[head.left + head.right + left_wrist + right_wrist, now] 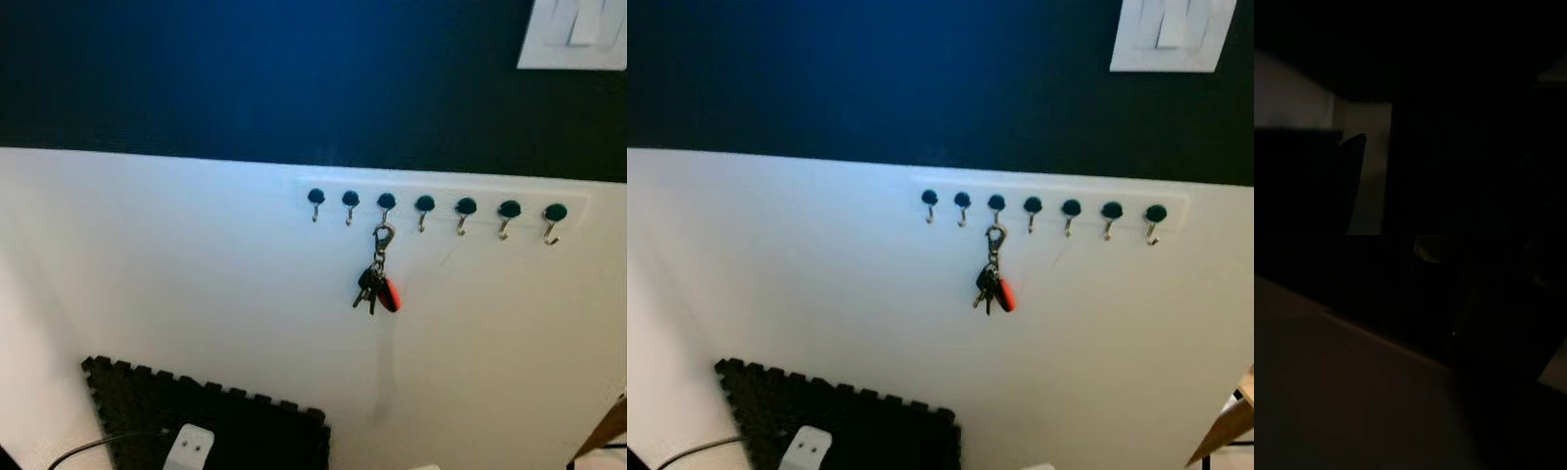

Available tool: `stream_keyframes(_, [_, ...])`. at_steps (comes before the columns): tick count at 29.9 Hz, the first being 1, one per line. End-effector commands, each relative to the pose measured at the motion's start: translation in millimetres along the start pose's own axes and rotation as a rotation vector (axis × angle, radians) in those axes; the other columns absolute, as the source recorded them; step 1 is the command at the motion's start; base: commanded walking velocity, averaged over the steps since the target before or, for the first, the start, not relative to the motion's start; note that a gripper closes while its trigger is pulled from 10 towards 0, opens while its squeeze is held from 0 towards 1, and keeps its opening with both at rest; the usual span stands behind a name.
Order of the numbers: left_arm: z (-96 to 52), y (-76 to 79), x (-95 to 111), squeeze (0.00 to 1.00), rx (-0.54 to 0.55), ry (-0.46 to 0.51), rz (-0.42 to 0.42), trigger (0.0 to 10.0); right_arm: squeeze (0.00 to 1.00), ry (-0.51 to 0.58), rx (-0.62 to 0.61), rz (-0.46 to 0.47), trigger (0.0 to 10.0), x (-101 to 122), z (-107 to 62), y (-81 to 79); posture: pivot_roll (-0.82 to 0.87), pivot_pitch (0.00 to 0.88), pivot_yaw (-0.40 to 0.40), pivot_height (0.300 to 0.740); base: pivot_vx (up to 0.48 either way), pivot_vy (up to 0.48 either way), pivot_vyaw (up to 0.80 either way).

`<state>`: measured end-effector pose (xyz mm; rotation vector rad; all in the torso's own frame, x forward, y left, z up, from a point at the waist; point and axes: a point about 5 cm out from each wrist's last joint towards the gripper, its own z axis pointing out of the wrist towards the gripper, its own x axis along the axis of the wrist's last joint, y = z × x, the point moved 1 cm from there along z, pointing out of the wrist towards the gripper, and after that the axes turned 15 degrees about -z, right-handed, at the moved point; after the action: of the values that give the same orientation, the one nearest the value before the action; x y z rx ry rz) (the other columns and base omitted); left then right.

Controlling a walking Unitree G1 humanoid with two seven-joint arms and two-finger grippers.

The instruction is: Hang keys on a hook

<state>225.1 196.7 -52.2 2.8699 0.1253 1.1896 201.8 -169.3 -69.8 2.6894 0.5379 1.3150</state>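
Observation:
A bunch of keys with a red fob hangs by a metal clasp from the third hook from the left in a row of several small dark-capped hooks on the white lower wall. The same keys hang still, touching nothing else. Both wrist views are very dark. The left wrist view gives a dim pale surface and a dark finger-like shape. The right wrist view gives a dim slanted surface.
The upper wall is dark blue, with a white light switch plate at the top right. A black foam floor mat lies below left, with a white object and a cable on it. A wooden piece shows at the lower right.

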Motion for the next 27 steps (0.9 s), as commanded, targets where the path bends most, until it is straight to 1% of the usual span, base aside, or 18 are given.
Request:
stream_keyframes(1, [1.2,-1.0,-9,0.00,0.016,-0.012,-0.076,10.0,0.00,-0.020,-0.002,0.035,10.0,-5,-0.3,1.4,0.03,0.000,0.037,0.740,0.000,0.000,0.00])
stream_keyframes(2, [1.6,-4.1,-14,0.00,0.031,-0.035,-0.124,10.0,0.00,-0.020,-0.012,0.051,10.0,-5,0.3,4.6,0.03,0.000,0.032,0.740,0.000,0.000,0.00])
stream_keyframes(3, [1.8,-5.9,-17,0.00,0.042,-0.050,-0.151,10.0,0.00,-0.020,-0.019,0.061,10.0,-6,0.7,6.8,0.03,0.000,0.031,0.740,0.000,0.000,0.00])
stream_keyframes(4, [1.8,-5.9,-17,0.00,0.042,-0.050,-0.151,10.0,0.00,-0.020,-0.019,0.061,10.0,-6,0.7,6.8,0.03,0.000,0.031,0.740,0.000,0.000,0.00])
stream_keyframes(6, [0.8,-8.7,-29,0.00,0.060,-0.098,-0.161,10.0,0.00,-0.061,-0.024,0.096,10.0,-13,-0.1,10.0,0.03,0.000,0.028,0.740,0.000,0.000,0.00])
stream_keyframes(9, [0.5,-7.2,-33,0.00,0.049,-0.113,-0.150,10.0,0.00,-0.075,-0.017,0.101,10.0,-16,-0.9,10.0,0.03,0.000,0.026,0.740,0.000,0.000,0.00])
stream_keyframes(11, [1.1,-5.0,-33,0.00,0.042,-0.107,-0.186,10.0,0.00,-0.092,0.003,0.116,10.0,-20,-1.7,7.7,0.03,0.000,0.023,0.740,0.000,0.000,0.00])
stream_keyframes(12, [1.6,-5.5,-33,0.00,0.057,-0.103,-0.186,10.0,0.00,-0.104,0.014,0.121,10.0,-22,-2.1,5.9,0.03,0.000,0.021,0.740,0.000,0.000,0.00])
stream_keyframes(15, [2.1,-6.1,-34,0.00,0.079,-0.112,-0.170,10.0,0.00,-0.121,0.028,0.126,10.0,-24,-2.6,3.1,0.03,0.000,0.018,0.740,0.000,0.000,0.00])
stream_keyframes(19, [2.9,0.3,-35,0.00,0.053,-0.103,-0.109,10.0,0.00,-0.137,0.063,0.122,10.0,-28,-3.8,-3.9,0.03,0.000,0.012,0.740,0.000,0.000,0.00])
stream_keyframes(24, [3.2,0.2,-37,0.00,0.062,-0.106,-0.098,10.0,0.00,-0.151,0.079,0.138,10.0,-31,-4.7,-5.8,0.03,0.000,0.012,0.740,0.000,0.000,0.00])
stream_keyframes(27, [4.0,3.1,-37,0.00,0.034,-0.114,-0.072,10.0,0.00,-0.156,0.084,0.143,10.0,-32,-5.2,-6.1,0.04,0.000,0.011,0.740,0.000,0.000,0.00])
